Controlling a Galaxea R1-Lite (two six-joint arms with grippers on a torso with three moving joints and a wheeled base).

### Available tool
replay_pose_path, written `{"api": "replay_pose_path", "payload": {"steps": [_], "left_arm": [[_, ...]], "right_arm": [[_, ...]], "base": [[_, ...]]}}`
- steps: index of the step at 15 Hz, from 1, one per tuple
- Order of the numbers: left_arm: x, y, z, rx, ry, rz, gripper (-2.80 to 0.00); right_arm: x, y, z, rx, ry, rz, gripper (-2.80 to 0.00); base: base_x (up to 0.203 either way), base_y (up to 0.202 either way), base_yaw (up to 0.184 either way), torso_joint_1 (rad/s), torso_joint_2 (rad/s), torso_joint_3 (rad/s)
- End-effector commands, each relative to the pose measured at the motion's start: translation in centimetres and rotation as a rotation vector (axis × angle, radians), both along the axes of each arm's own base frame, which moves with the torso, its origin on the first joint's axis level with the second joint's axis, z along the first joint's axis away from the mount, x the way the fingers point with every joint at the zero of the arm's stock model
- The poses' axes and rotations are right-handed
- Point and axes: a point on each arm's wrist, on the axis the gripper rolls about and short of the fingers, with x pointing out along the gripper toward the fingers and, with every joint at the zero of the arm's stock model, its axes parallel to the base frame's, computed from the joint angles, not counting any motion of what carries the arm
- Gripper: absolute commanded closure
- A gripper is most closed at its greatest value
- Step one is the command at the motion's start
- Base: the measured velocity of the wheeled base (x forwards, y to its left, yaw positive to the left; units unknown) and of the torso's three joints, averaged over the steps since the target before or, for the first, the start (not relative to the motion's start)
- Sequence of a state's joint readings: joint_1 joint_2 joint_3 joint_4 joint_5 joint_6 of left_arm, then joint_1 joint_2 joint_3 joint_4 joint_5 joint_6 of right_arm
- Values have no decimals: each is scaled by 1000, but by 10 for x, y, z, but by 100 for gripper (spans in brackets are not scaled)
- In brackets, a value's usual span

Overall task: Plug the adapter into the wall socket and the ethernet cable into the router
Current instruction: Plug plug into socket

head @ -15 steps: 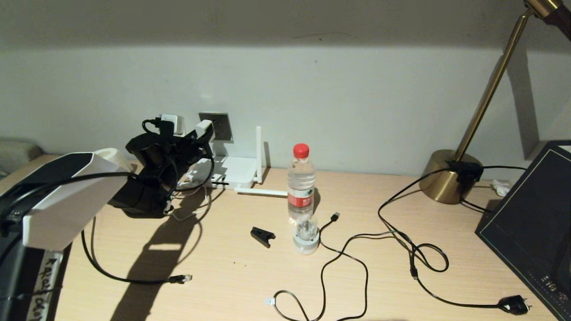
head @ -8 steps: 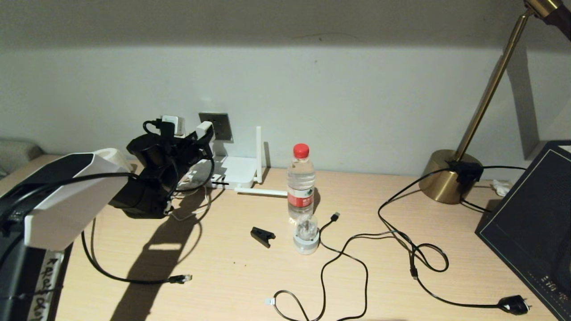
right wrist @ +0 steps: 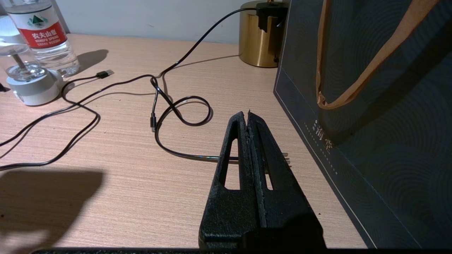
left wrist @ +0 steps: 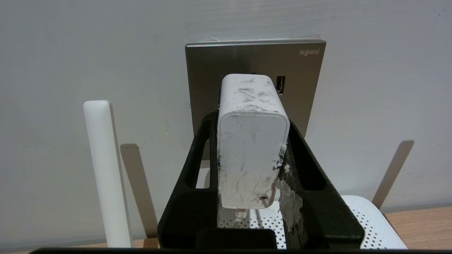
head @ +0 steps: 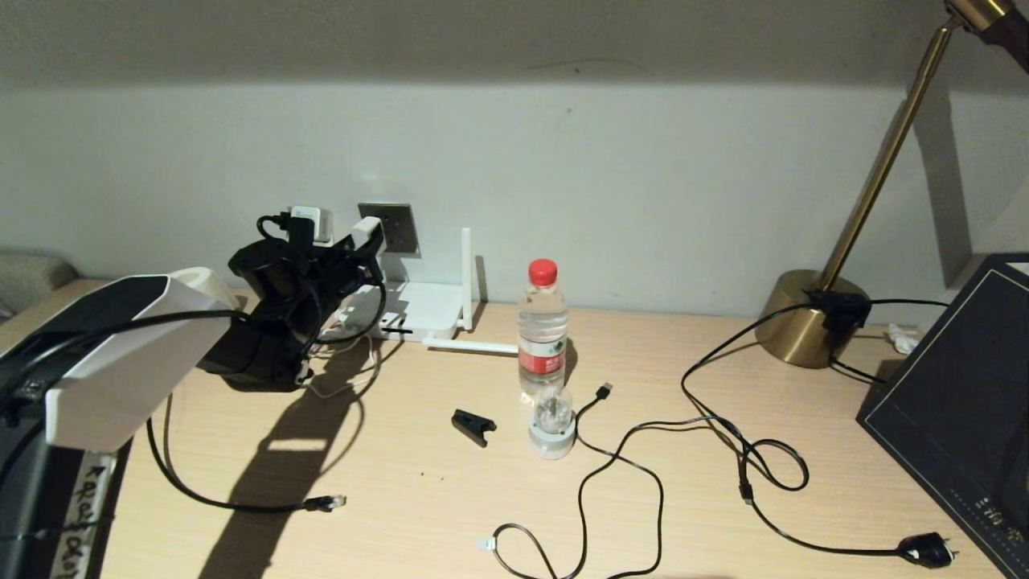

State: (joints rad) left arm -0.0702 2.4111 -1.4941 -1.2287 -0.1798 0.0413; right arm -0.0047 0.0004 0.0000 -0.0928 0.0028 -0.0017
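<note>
Left tool (left wrist: 252,141): clenched on the adapter (left wrist: 251,141), up at the far left wall.
Adapter: its front end is at the wall socket (left wrist: 229,60); whether it sits fully in, I cannot tell.
Router (head: 430,310): on the surface under the socket, against the wall.
Ethernet cable (head: 325,503): lies loose on the near left surface.
Right tool (right wrist: 249,118): fingers pressed together, empty, above the surface beside a dark bag (right wrist: 370,106).

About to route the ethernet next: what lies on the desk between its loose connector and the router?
Head view: bare wood and the left arm's shadow between the ethernet cable connector and the router; thin white cord nearer the router.
</note>
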Motion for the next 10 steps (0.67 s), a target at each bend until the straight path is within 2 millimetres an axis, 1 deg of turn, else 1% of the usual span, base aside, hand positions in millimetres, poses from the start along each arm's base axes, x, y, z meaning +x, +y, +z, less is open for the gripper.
{"api": "replay_pose_path", "payload": {"steps": [1, 5, 10], "left_arm": [[1, -1, 4, -1, -17, -2, 0], [5, -3, 8, -2, -18, -5, 0], [6, -10, 1, -1, -5, -11, 0]], "right_arm": [[3, 0, -10, 0, 36, 0, 0], [3, 0, -10, 0, 36, 0, 0], [3, 0, -10, 0, 36, 0, 0]], "base": [[0, 0, 0, 0, 0, 0], [0, 0, 0, 0, 0, 0], [0, 0, 0, 0, 0, 0]]}}
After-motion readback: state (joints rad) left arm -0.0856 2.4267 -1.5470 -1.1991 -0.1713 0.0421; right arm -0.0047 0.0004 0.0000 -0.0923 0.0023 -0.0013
